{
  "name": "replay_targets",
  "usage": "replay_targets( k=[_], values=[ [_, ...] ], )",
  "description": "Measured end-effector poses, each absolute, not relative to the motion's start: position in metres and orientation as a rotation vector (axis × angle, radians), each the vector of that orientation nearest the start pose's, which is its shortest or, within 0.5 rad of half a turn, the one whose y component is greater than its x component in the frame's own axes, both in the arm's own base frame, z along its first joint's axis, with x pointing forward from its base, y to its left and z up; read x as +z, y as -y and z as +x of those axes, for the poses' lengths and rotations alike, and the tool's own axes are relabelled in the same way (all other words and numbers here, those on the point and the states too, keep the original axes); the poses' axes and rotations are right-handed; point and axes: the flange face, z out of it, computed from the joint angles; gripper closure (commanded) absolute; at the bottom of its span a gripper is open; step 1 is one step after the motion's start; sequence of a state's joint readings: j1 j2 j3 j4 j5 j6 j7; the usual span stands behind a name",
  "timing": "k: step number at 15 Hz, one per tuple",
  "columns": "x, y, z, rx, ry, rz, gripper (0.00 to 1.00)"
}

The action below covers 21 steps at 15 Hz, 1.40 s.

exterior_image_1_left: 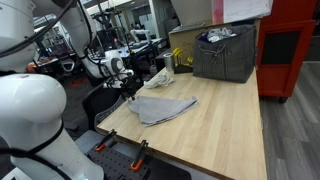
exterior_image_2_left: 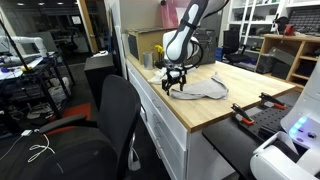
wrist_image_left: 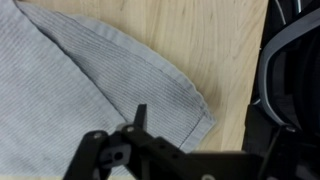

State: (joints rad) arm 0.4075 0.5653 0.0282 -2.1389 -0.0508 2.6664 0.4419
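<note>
wooden tabletop (exterior_image_1_left: 225, 125), grey cloth (exterior_image_1_left: 165, 108) beneath claw (exterior_image_1_left: 129, 88)

Nothing legible right now: no label, brand, number or sign can be read in any view. Up close in the wrist view, the grey ribbed cloth (wrist_image_left: 80, 80) on the light wooden desk (wrist_image_left: 200, 40) shows only its ribs and a stitched hem. In an exterior view, the red metal cabinet (exterior_image_1_left: 285, 50) and the dark grey fabric bin (exterior_image_1_left: 225, 60) are too small and blurred for any lettering to be made out.
</note>
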Motion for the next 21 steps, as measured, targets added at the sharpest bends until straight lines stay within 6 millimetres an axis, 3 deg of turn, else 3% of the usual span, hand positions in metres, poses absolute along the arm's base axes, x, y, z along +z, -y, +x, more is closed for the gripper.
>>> replay_targets(
  k=[7,10,17,21],
  values=[
    [0.120,-0.236,0.519,0.032,0.089,-3.191,0.81],
    [0.120,-0.235,0.521,0.027,0.085,-3.192,1.00],
    [0.123,-0.231,0.522,0.027,0.059,-3.187,0.99],
    [0.139,-0.210,0.533,-0.009,0.002,-3.187,0.99]
  ],
)
